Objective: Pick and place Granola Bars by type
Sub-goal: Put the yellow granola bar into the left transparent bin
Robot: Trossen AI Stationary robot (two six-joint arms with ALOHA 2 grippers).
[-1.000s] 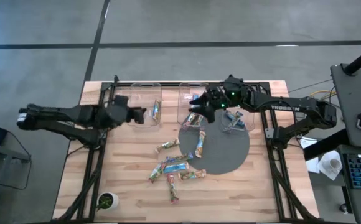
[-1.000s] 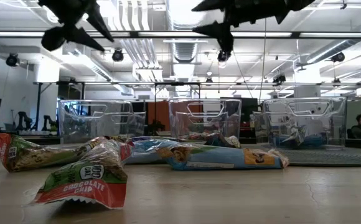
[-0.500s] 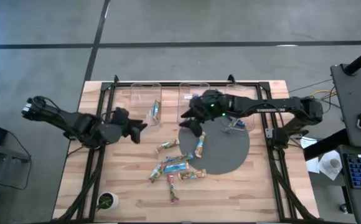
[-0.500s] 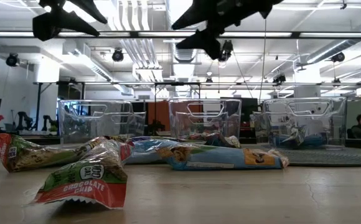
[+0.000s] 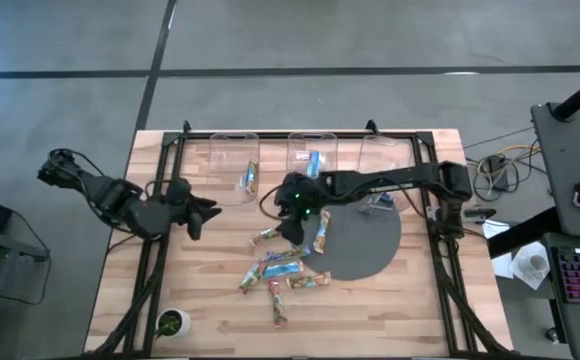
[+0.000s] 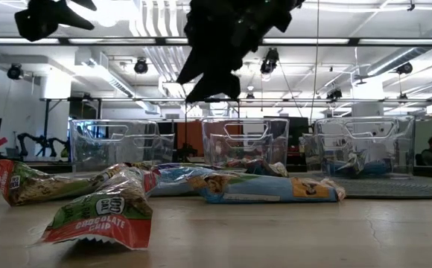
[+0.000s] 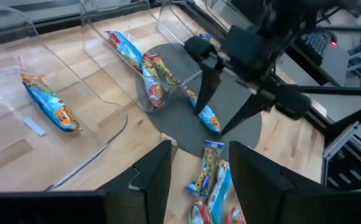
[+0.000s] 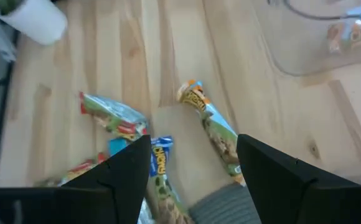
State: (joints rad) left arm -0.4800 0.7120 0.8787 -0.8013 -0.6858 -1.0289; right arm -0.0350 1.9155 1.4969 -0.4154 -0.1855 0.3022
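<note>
Several granola bars lie loose on the wooden table, among them one, one and one partly on the grey mat. My right gripper hangs open above them, slanting down; a green-yellow bar lies flat on the wood below its spread fingers. My left gripper is open near the table's left side, raised, and holds nothing. Other bars lie inside the clear bins.
Three clear bins stand along the far edge. A round grey mat covers the table's middle right. A small potted plant stands at the near left corner. Bare wood lies to the near right.
My right gripper has come away from the middle bin toward the near edge and the left, sinking and tipping downward over the loose bars. My left gripper has swung away from the left bin toward the near left. Both have stayed open.
</note>
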